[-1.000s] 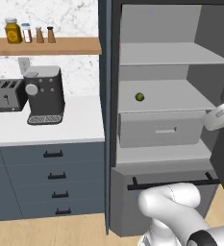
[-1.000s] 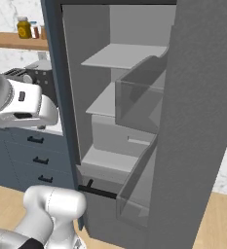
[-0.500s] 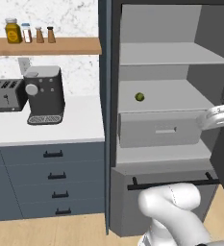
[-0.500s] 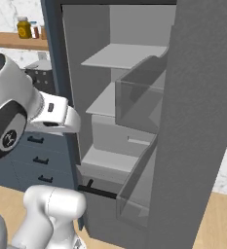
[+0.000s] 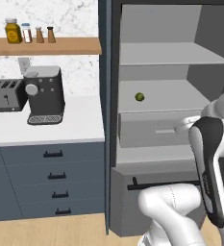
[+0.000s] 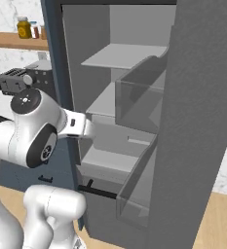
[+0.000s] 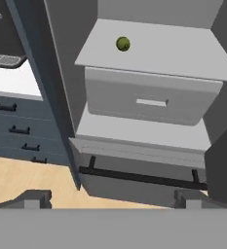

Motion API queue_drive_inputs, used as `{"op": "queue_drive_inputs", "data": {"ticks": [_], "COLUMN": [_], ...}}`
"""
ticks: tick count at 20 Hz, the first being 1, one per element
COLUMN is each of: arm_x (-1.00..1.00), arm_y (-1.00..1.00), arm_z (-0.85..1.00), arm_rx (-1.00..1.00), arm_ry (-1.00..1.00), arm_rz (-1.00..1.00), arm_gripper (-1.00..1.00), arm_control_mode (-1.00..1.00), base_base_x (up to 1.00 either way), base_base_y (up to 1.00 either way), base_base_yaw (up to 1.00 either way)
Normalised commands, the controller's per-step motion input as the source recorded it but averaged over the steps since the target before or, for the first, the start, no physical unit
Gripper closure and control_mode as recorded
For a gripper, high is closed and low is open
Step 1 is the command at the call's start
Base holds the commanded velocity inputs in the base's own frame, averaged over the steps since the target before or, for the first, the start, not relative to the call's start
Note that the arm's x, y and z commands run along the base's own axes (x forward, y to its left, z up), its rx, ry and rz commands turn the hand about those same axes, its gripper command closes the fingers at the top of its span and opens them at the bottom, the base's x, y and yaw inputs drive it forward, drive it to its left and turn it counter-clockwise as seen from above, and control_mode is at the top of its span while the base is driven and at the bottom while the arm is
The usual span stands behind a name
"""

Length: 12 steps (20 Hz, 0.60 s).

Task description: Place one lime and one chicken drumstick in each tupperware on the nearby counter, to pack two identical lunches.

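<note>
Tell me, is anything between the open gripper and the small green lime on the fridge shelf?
Nothing visible. The small round green lime sits alone on the grey fridge shelf, door open, gripper facing it from outside.

White arm folded high at right of left base view, tool wide open, empty, fingertips at bottom of hand view

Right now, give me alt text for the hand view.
A small round green lime sits alone on a grey shelf inside an open fridge, above a closed grey drawer. At left are a white counter and dark blue-grey drawers with black handles.
</note>
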Motion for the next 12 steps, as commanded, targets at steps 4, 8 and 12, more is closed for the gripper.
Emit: {"op": "queue_drive_inputs", "data": {"ticks": [4, 8, 12], "arm_x": [0.86, 0.99, 0.86], "arm_y": [-0.14, -0.08, -0.01], "arm_z": [0.11, 0.0, -0.02], "arm_rx": [0.06, 0.0, -0.01], "arm_ry": [0.03, 0.02, 0.01], "arm_rz": [0.04, 0.1, 0.06], "arm_gripper": [-1.0, -1.0, -1.0], "arm_control_mode": [-1.0, -1.0, -1.0], "base_base_x": [0.0, 0.0, 0.0], "base_base_y": [0.0, 0.0, 0.0], "base_base_yaw": [0.0, 0.0, 0.0]}}
